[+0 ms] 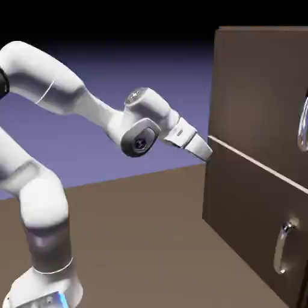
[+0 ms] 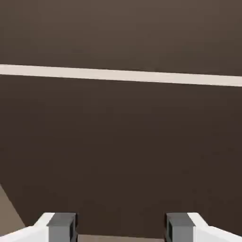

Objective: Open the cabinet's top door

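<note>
Blue-violet backdrop behind, my gripper, jaws apart and empty, nears the cabinet mid-frame; I should aim right toward the top door's handle.

White Panda arm, rounded glossy links, thin seam lines at joints. Grey circular cap on wrist joint with small centre mark. Blue glow at base. Claw: white fingers, dark grey square tips.
</note>
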You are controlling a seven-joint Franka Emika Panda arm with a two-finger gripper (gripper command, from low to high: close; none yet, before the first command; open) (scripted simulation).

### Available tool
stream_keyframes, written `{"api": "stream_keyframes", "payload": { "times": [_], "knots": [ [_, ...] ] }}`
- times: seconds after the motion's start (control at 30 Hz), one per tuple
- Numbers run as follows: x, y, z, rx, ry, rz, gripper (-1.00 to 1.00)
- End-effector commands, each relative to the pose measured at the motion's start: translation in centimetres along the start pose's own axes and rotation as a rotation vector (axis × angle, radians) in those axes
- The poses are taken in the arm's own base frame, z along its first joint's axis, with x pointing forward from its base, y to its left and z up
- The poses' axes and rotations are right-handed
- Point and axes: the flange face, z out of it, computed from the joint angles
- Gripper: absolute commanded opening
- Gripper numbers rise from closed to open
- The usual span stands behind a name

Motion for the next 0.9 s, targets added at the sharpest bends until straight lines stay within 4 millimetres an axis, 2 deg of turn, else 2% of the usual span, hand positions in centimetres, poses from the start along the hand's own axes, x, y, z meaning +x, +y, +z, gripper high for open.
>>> {"api": "stream_keyframes", "payload": {
  "times": [0.0,0.23,0.43,0.63,0.87],
  "knots": [
    [0.6,-0.6,-0.7,0.021,0.018,-0.006,0.00],
    [5.0,-3.7,-5.5,0.163,0.141,-0.033,0.00],
    [8.6,-4.6,-9.5,0.273,0.239,-0.042,0.00],
    [12.1,-4.0,-12.6,0.368,0.328,-0.039,0.00],
    [15.9,-1.5,-14.6,0.454,0.415,-0.024,0.00]
  ]
}}
